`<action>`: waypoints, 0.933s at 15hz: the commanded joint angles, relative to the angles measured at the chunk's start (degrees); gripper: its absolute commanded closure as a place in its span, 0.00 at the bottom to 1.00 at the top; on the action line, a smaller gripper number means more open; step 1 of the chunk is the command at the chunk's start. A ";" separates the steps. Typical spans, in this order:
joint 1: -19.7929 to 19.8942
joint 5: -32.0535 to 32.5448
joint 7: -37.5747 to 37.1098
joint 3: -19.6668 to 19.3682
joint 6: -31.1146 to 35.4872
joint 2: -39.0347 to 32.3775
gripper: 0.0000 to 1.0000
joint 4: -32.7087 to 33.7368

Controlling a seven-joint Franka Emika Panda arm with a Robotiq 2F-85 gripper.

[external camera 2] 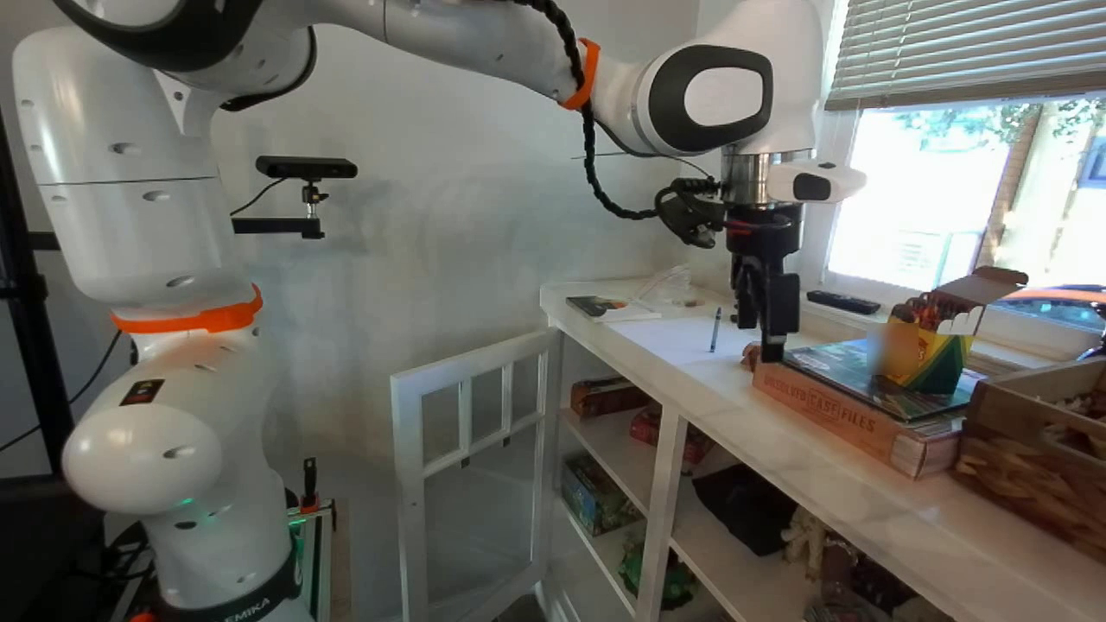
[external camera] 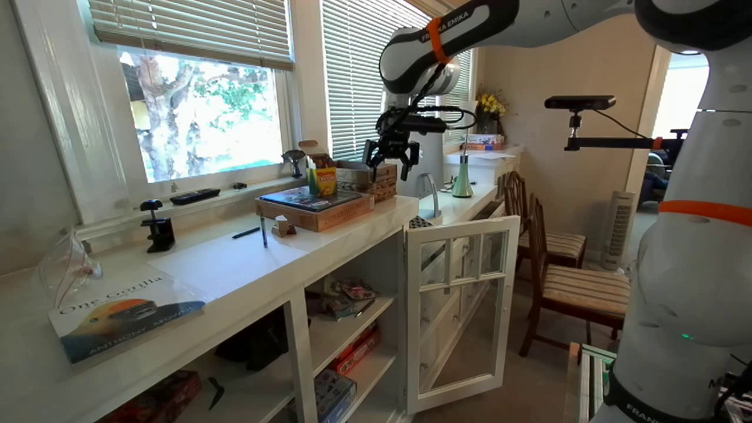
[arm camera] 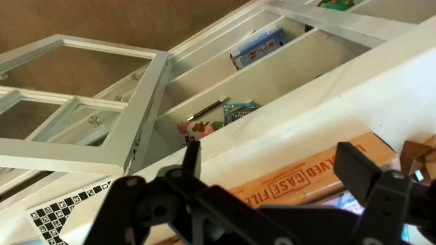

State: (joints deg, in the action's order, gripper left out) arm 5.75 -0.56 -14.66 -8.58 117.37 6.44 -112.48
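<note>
My gripper (external camera: 390, 173) is open and empty, pointing down above the white counter; it also shows in an exterior view (external camera 2: 767, 341). In the wrist view its fingertips (arm camera: 269, 149) are wide apart, with an orange-brown case files box (arm camera: 289, 183) below and beyond them. That box (external camera: 320, 220) lies flat on the counter with a dark flat box (external camera: 311, 198) on top. A yellow-green crayon box (external camera: 322, 181), its lid open, stands on it, also in an exterior view (external camera 2: 924, 354). A wooden crate (external camera 2: 1020, 449) sits beside the case files box. My gripper touches none of these.
A glass-paned cabinet door (external camera: 413, 329) stands open below the counter (external camera: 352, 241). Shelves hold game boxes (arm camera: 259, 47). A small brown cardboard piece (external camera: 284, 227), an upright pen (external camera: 264, 231), white paper (external camera: 217, 261), a book (external camera: 126, 320) and a black clamp (external camera: 158, 232) are on the counter.
</note>
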 commanded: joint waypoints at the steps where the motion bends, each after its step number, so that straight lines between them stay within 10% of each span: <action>1: 0.51 -1.05 -0.50 0.85 7.79 -1.56 0.00 -0.37; 14: 0.47 -0.14 -0.01 1.57 13.62 -2.36 0.00 -0.19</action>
State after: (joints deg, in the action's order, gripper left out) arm 5.73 -0.60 -14.80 -7.45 131.23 4.14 -112.89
